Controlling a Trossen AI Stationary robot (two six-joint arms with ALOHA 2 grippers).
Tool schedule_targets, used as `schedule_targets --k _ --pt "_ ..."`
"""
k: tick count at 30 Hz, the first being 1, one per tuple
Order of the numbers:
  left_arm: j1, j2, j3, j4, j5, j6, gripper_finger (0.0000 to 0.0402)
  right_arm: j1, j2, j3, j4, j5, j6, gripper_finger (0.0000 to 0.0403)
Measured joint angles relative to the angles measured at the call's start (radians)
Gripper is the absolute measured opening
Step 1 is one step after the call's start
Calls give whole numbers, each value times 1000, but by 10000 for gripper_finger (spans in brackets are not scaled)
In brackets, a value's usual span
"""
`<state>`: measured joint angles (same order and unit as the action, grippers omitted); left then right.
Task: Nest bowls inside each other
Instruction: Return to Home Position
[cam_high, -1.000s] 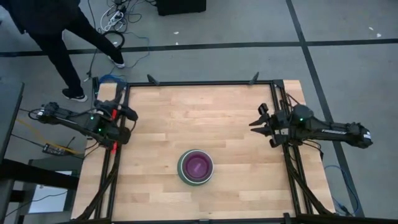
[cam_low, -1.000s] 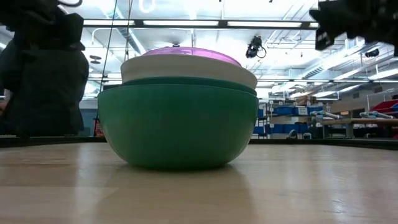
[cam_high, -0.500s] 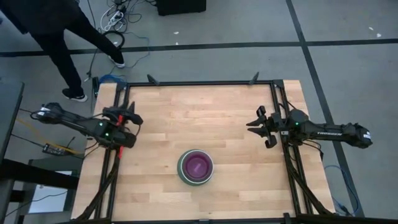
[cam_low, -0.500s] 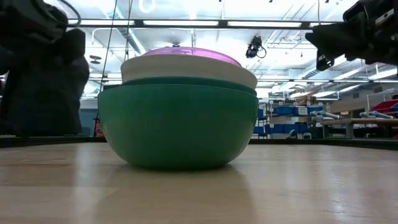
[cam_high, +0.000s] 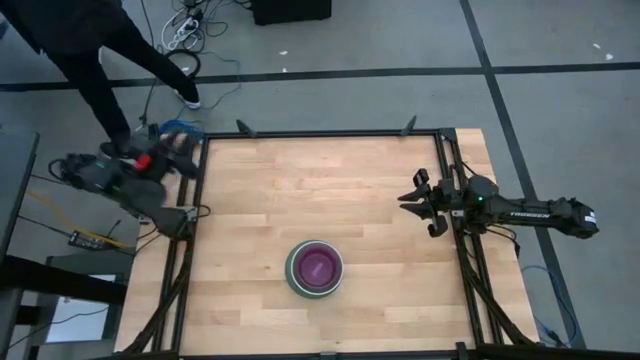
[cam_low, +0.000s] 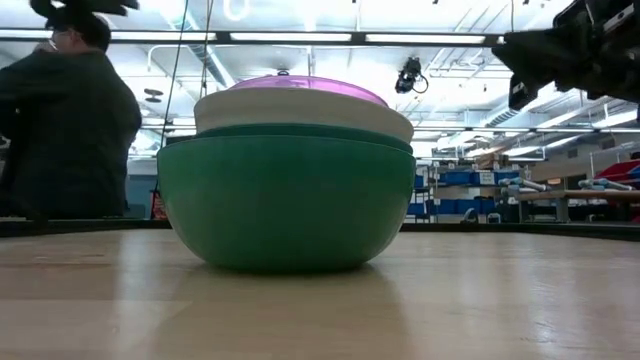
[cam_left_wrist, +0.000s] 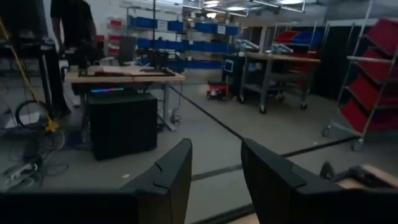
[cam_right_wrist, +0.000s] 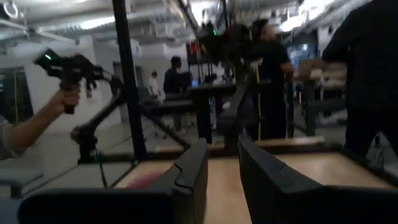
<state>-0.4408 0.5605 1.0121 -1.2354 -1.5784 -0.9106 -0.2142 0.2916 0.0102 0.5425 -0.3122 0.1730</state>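
Note:
The bowls (cam_high: 315, 268) stand nested in one stack near the table's front middle, resting on the wood by the base of the sage green outer bowl (cam_low: 285, 205). Above it show a teal rim, a white bowl (cam_low: 300, 112) and a purple bowl (cam_low: 305, 84) on top. My left gripper (cam_high: 180, 148) is raised at the table's far left corner, open, pointing off the table into the room (cam_left_wrist: 214, 180). My right gripper (cam_high: 415, 202) hovers at the right edge, open with nothing between its fingers (cam_right_wrist: 222, 168), well apart from the stack.
A black frame (cam_high: 320, 133) runs along the table's far and side edges. A person (cam_low: 65, 120) stands beyond the far left corner, close to my left arm. Bare wood lies all around the stack.
My left gripper has risen and swung from the left edge toward the table's far left corner, turning away from the bowls; it has risen to the top left edge of the low view. My right gripper has sunk a little at the right edge. The stack has kept still.

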Motion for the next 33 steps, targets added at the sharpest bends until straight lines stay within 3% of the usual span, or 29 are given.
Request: schedule_targets --k 4,9,18,25,30,33 --pt "2 -111 66 -121 1 -58 147 -25 -14 44 23 3 34 84" --pt "35 -212 66 -86 4 21 147 -89 -69 149 2 -69 44 82" --pt "213 -332 64 -106 9 49 147 -241 -246 334 -354 -132 48 82" --pt "376 -339 30 -128 113 88 147 -260 -286 342 -402 -176 58 83" --pt "487 -352 14 -271 187 -80 147 -260 -288 342 -413 -182 70 84" --pt "544 -380 -9 -283 229 -106 147 -260 -288 342 -412 -182 71 84"
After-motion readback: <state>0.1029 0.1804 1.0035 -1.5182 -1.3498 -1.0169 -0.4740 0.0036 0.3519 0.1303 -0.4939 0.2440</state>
